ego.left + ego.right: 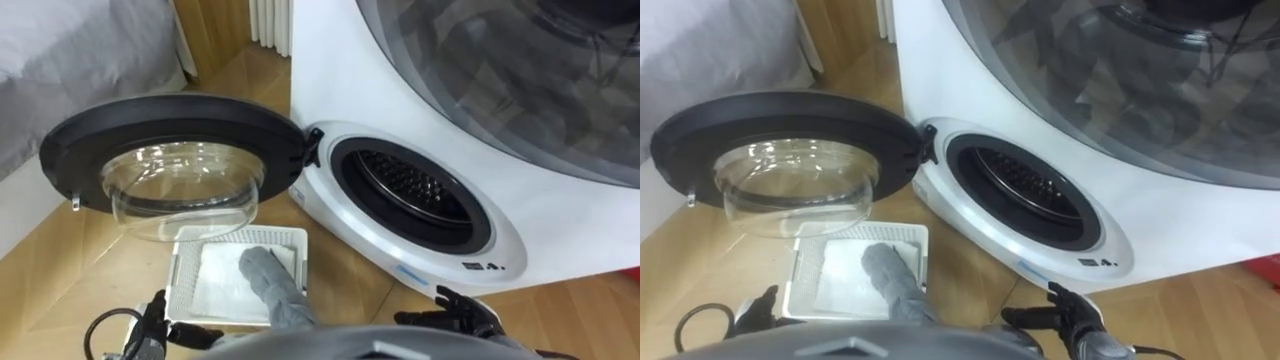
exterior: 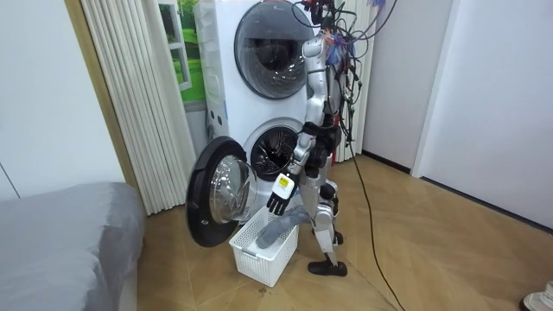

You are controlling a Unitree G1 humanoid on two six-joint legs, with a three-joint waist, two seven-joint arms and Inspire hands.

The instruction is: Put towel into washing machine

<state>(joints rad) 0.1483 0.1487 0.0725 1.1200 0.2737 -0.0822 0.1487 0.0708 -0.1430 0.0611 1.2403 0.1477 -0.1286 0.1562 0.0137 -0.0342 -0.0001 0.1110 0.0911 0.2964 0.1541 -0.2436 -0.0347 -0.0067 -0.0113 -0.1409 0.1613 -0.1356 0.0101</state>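
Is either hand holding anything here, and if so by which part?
Nothing, it seems: the left hand and right hand hang open, apart from the towel, which drapes out of the basket; its near end is hidden.

Both eye views look steeply down from the robot's head, close to the washing machine and its open door. The room view faces the machine from farther off, sharing door and basket.

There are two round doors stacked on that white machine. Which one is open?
The lower door, black-rimmed with a glass bowl, stands swung out beside the white basket. The upper door is shut.
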